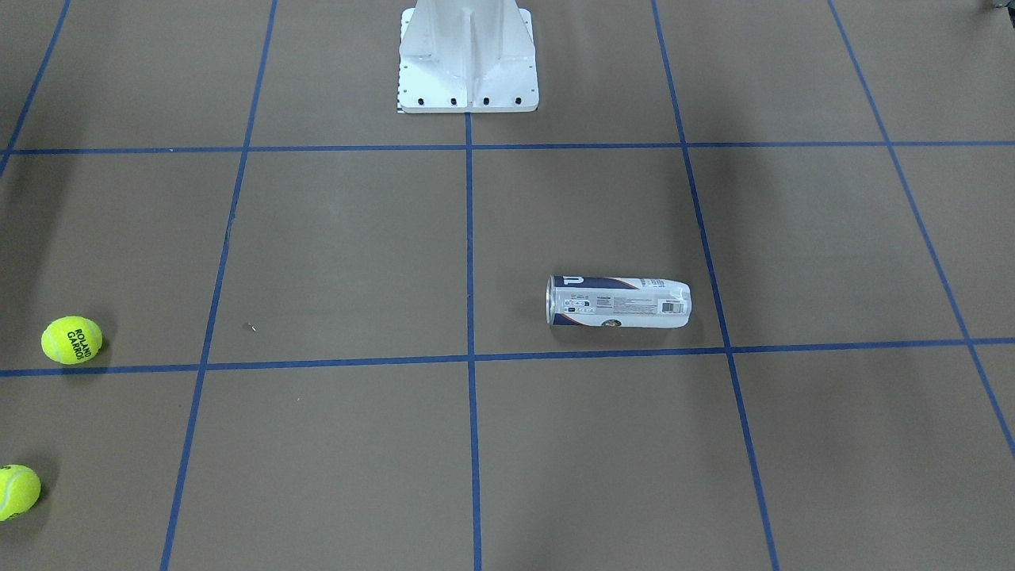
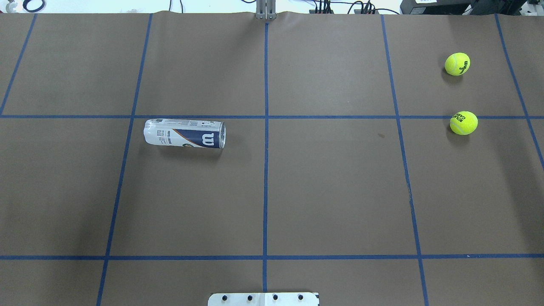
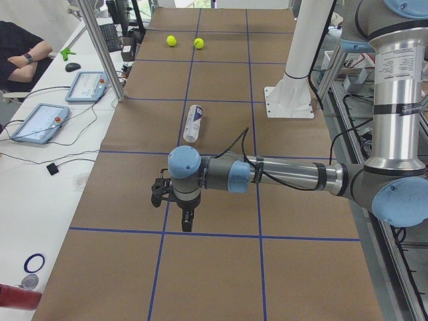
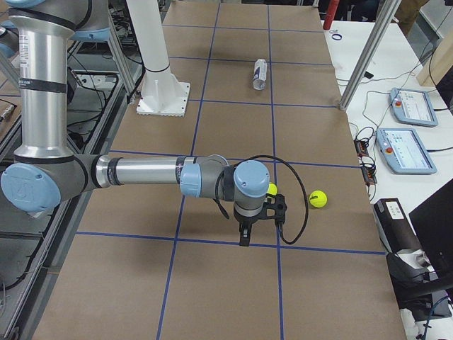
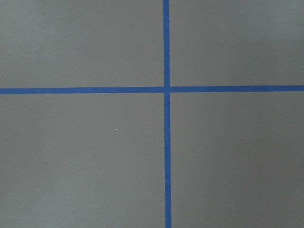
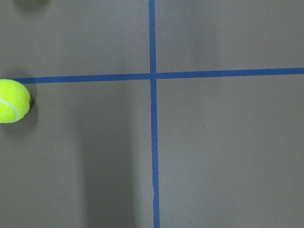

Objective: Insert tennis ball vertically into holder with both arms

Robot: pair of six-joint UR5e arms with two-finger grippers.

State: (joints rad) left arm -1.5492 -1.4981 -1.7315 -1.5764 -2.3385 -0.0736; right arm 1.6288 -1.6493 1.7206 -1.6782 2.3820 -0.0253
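The tennis ball (image 1: 71, 339) with black "ROLAND GARROS" lettering lies on the brown table, far to the robot's right (image 2: 463, 123). The holder (image 1: 618, 301), a clear can with a white and navy label, lies on its side in the left half (image 2: 185, 134), its silver rim toward the centre line. My left gripper (image 3: 175, 204) hangs over bare table well short of the can, and I cannot tell whether it is open or shut. My right gripper (image 4: 258, 219) hangs beside the ball (image 4: 271, 189), and I cannot tell its state either. The right wrist view shows one ball (image 6: 13, 100) at its left edge.
A second yellow ball (image 2: 457, 63) lies farther out than the first, also seen in the front view (image 1: 16, 492). The white pedestal base (image 1: 468, 71) stands at the robot's side of the table. Blue tape lines grid the table. Tablets (image 3: 40, 122) and an operator sit beside it.
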